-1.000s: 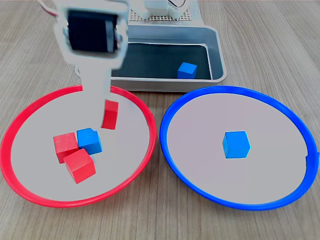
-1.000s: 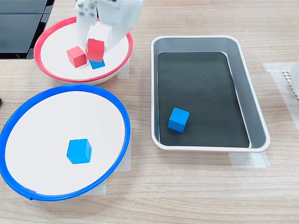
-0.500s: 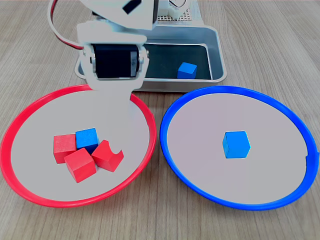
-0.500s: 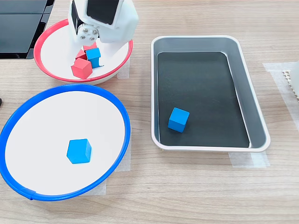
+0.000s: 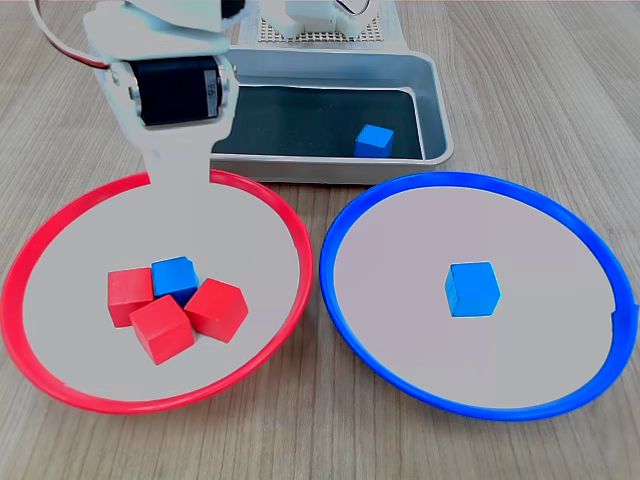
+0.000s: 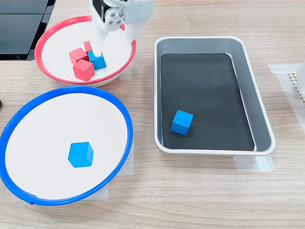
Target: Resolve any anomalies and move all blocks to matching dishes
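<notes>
**Four blocks clustered in the red dish, hand empty above**

Three red blocks [image 5: 187, 316] and one blue block [image 5: 175, 279] sit touching in a cluster inside the red-rimmed dish [image 5: 60, 391]. The white hand [image 6: 113, 37] hangs over that dish's far side in the second exterior view, its fingers spread with nothing between them. A second blue block [image 5: 472, 289] lies alone in the blue-rimmed dish [image 5: 560, 216]. A third blue block [image 6: 182, 122] rests on the dark floor of the grey metal tray [image 6: 263, 119] on the wooden table [image 5: 540, 90].
</notes>
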Controlling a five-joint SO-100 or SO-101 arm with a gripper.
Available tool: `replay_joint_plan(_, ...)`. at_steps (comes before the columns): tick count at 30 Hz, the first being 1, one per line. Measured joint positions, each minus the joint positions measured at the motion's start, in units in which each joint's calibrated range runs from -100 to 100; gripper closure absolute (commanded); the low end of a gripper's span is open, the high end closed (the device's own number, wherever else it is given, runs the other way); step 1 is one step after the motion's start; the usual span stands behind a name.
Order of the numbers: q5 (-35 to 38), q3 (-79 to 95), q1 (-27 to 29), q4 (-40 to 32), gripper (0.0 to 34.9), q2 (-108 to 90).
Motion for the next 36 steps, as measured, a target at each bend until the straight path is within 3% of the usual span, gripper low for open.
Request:
replay_joint_plan(23,-2.3,-6.5,0.1,-3.3,17.7,6.0)
replay_joint_plan(34,-0.9,-8.0,-1.8,-2.4,19.9,9.1)
replay_joint_plan(36,-0.4,-8.7,-1.8,-1.9,21.9,9.5)
